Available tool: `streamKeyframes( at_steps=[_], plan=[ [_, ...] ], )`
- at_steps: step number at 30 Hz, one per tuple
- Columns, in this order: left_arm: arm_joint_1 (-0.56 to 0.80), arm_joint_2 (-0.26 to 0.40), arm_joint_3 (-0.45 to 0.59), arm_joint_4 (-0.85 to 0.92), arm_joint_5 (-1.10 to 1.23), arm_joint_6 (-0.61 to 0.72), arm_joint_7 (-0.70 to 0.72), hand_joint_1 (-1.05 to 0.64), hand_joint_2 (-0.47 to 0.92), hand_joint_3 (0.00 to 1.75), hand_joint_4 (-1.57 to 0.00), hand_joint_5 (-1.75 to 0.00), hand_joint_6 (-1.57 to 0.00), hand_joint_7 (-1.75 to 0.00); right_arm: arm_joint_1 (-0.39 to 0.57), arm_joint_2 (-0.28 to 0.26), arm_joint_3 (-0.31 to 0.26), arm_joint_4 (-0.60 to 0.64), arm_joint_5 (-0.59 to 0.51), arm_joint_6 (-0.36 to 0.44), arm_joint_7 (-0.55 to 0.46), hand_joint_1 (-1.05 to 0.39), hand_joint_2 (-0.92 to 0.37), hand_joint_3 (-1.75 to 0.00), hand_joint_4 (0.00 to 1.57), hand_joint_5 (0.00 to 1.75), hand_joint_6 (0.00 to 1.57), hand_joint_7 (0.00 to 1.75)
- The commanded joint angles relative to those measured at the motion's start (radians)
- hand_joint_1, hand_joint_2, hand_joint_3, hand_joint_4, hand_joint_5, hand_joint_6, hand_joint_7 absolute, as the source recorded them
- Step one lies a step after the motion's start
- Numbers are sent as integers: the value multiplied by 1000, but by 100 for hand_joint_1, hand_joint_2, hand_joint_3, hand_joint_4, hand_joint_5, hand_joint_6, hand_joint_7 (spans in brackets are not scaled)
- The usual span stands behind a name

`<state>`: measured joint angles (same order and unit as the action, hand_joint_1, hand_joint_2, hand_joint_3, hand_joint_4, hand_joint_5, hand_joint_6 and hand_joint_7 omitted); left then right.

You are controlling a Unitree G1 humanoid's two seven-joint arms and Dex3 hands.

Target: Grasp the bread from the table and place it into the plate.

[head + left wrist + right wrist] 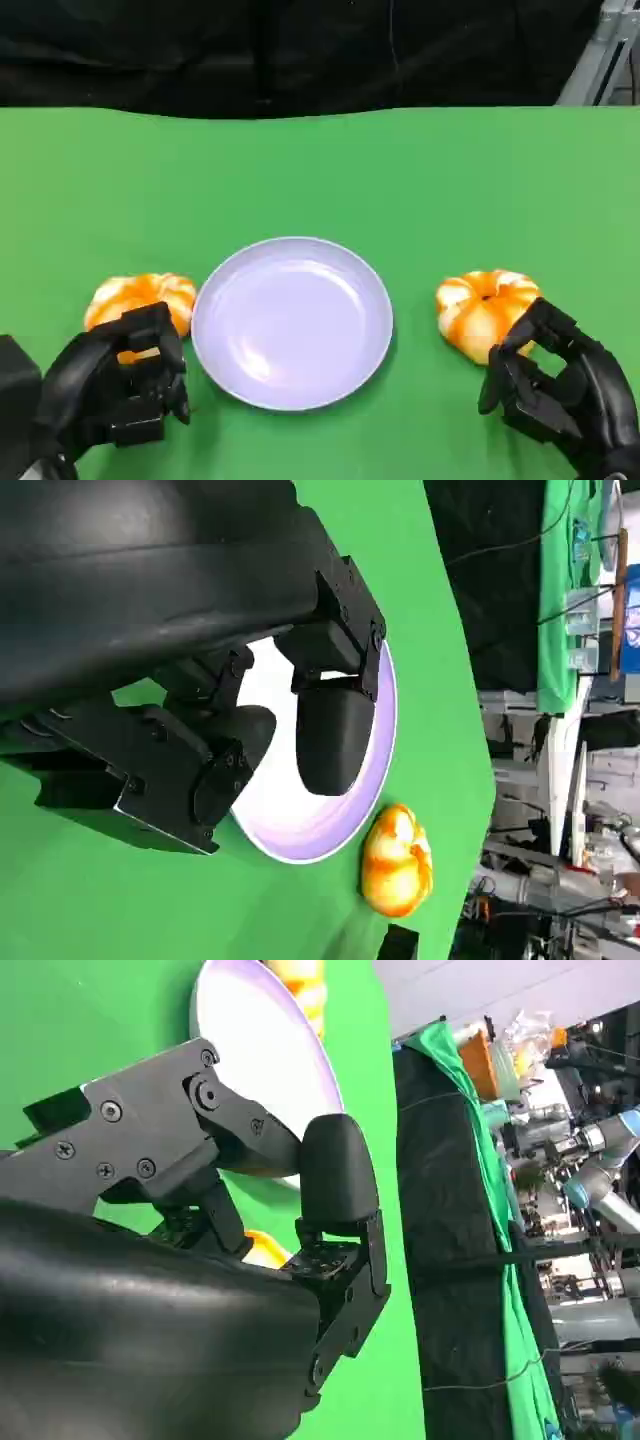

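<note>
A pale lilac plate (pixel 292 320) lies in the middle of the green table. One orange-and-white bread (pixel 140 298) sits just left of it, another bread (pixel 487 310) to its right. My left hand (pixel 110 385) hovers at the near edge of the left bread with fingers loosely curled around nothing. My right hand (pixel 560 390) stands just near and right of the right bread, fingers closed, also holding nothing. The left wrist view shows my left hand (pixel 250 710) before the plate (pixel 330 825) and the far bread (pixel 398 862). In the right wrist view, a bit of bread (pixel 262 1250) shows past my right hand (pixel 250 1190).
The green table (pixel 320 170) runs back to a black curtain (pixel 300 50). A metal frame (pixel 600 50) stands at the far right corner. The wrist views show cluttered benches and equipment beyond the table.
</note>
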<state>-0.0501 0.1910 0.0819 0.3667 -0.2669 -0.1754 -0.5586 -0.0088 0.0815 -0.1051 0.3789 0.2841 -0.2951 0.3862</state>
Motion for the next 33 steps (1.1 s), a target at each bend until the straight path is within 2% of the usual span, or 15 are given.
streamKeyframes(
  at_steps=[1,14,21,22,23,24,25,26,28,33],
  plan=[
    [6,9,7,-13,3,10,5,6,57,129,-81,-175,-71,-171,2,-13,-9,-6,4,-8,-6,-19,-65,-95,80,175,62,166],
    [2,10,6,-7,10,0,4,6,60,125,-80,-175,-70,-171,7,-18,-6,-24,3,14,-6,-18,-67,-94,80,175,61,167],
    [7,7,8,-26,5,32,13,5,60,124,-80,-175,-71,-170,1,-15,-12,-5,14,-14,18,-15,-68,-94,79,175,59,168],
    [9,-3,4,17,128,-128,139,2,58,119,-69,-167,-63,-163,2,-15,-12,-9,14,-4,13,-16,-68,-94,79,175,59,168],
    [9,-10,1,52,224,-254,238,-2,68,84,-60,-131,-62,-125,3,-15,-13,-12,13,3,9,-17,-67,-93,80,175,60,168],
    [11,4,-19,73,366,-334,374,-5,80,53,-59,-104,-69,-92,2,-15,-13,-9,12,-2,9,-17,-67,-93,80,175,60,168],
    [10,15,-33,89,463,-381,468,-33,87,38,-52,-67,-66,-51,2,-14,-13,-7,11,-6,10,-16,-67,-93,80,175,60,168],
    [6,31,-47,102,534,-398,536,-43,89,34,-53,-46,-68,-31,1,-15,-13,-6,9,-9,8,-16,-67,-93,80,175,60,168],
    [-9,57,-72,122,659,-413,657,-62,92,30,-45,-23,-62,-9,0,-15,-13,-5,9,-3,8,-17,-67,-93,80,175,59,168],
    [-44,107,-126,158,841,-400,843,-76,92,25,-29,-7,-51,0,-1,-17,-14,1,6,-17,10,-17,-67,-95,80,175,59,168]
  ],
)
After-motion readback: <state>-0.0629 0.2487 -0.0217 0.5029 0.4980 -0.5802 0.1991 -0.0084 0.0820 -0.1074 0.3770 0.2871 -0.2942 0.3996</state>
